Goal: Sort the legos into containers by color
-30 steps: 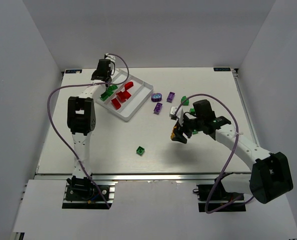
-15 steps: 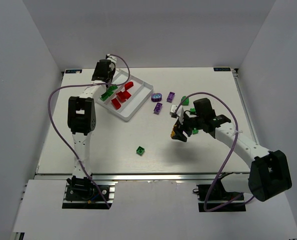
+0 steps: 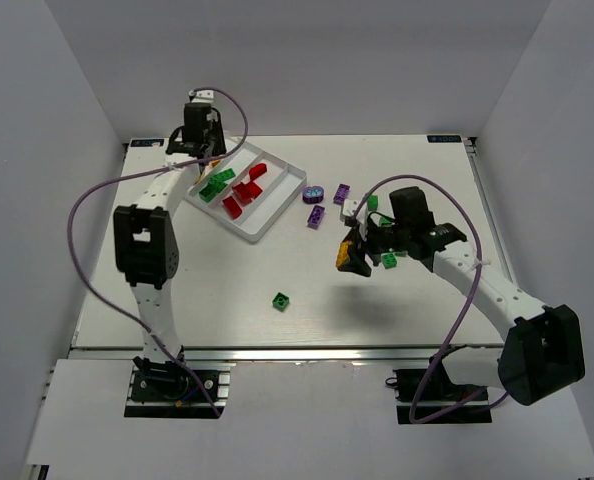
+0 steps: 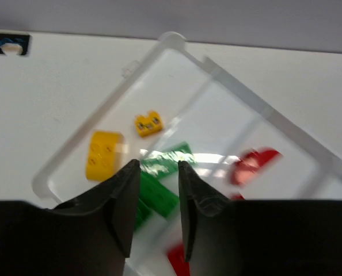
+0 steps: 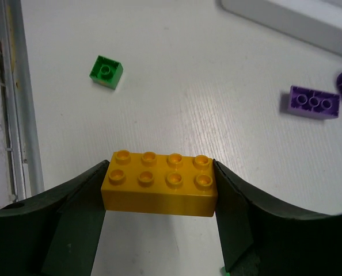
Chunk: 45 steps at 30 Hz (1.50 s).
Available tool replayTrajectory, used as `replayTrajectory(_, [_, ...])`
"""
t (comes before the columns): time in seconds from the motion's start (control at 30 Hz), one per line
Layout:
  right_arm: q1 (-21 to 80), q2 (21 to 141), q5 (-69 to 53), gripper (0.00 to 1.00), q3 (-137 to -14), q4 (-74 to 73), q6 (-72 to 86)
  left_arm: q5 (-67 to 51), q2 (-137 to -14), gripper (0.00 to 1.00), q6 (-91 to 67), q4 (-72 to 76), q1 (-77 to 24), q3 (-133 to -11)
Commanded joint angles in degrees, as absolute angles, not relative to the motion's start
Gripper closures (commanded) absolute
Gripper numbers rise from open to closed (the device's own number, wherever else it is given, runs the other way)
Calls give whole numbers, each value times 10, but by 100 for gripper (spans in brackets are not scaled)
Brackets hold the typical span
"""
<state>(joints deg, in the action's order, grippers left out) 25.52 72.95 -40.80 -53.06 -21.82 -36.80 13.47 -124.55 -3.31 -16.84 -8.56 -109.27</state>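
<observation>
My right gripper [image 3: 352,255] [image 5: 159,190] is shut on a yellow-orange eight-stud lego [image 5: 159,181] [image 3: 349,252], held above the table right of centre. My left gripper [image 3: 199,138] [image 4: 158,167] hovers over the far left end of the white tray [image 3: 282,190] [image 4: 172,39]. Its jaws stand a narrow gap apart with nothing between them. Below it, two yellow legos [image 4: 104,154] lie in the outer compartment. Green legos [image 4: 159,198] [image 3: 217,183] fill the one beside it, then come the red legos [image 4: 254,164] [image 3: 245,190].
Loose legos lie on the table: a green one [image 3: 281,300] [image 5: 106,72] near the front, purple ones [image 3: 317,216] [image 5: 313,102] and a round purple one [image 3: 315,192] right of the tray, green ones [image 3: 372,202] by my right wrist. The table's rail [image 5: 15,86] runs close by.
My left gripper has drawn back and up toward the tray's far left end, widening its jaws and narrowing them again. My right gripper has risen slightly with the yellow lego.
</observation>
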Motion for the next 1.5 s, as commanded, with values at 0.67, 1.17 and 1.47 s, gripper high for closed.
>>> replayTrajectory(0.67, [294, 599, -522, 100, -476, 152, -175, -328, -662, 27, -639, 454, -294, -352])
replayTrajectory(1.17, [340, 588, -464, 100, -475, 179, -163, -375, -723, 22, -718, 553, -341, -355])
replayTrajectory(1.47, [350, 589, -461, 99, -474, 194, -163, -374, -728, 23, -718, 541, -345, -349])
